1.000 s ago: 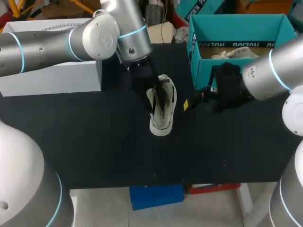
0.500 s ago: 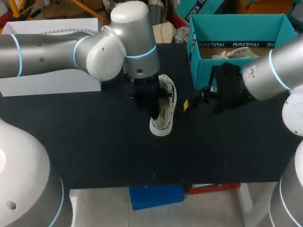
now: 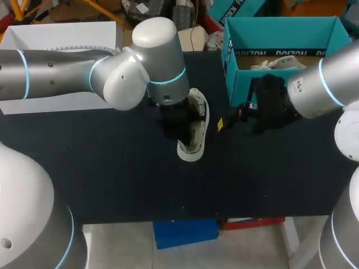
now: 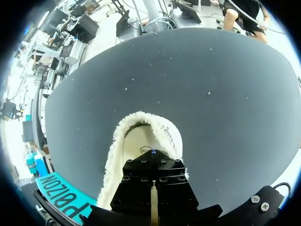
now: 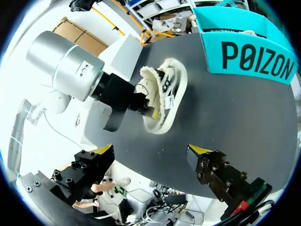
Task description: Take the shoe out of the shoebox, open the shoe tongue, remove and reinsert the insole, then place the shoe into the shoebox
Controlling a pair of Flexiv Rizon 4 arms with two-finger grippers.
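Black counter (image 3: 112,168): carries the shoe (image 3: 192,147) near its middle and the shoebox (image 3: 240,84) toward its far right corner.
Shoe: cream-white, out of the box, resting on the counter with its heel toward the near edge; it stands apart from the shoebox, to that box's left.
Shoe mouth: in the left wrist view the fleecy collar is spread wide, and the pale insole (image 4: 141,143) shows inside it.
Left arm (image 3: 56,73): comes in from the left and runs almost level above the counter. It bends sharply at a big joint over the shoe, so the wrist points straight down.
Left hand (image 3: 178,126): black, lowered onto the shoe's mouth and covering the middle from above. It is clenched.
Right arm (image 3: 331,84): comes in from the right, with its forearm lying across the front of the shoebox.
Right hand (image 5: 151,150): released, its yellow tips wide apart with nothing between them. It hangs over bare counter just to the right of the shoe, aimed at it but not touching.
Shoebox: teal, upright, top open.
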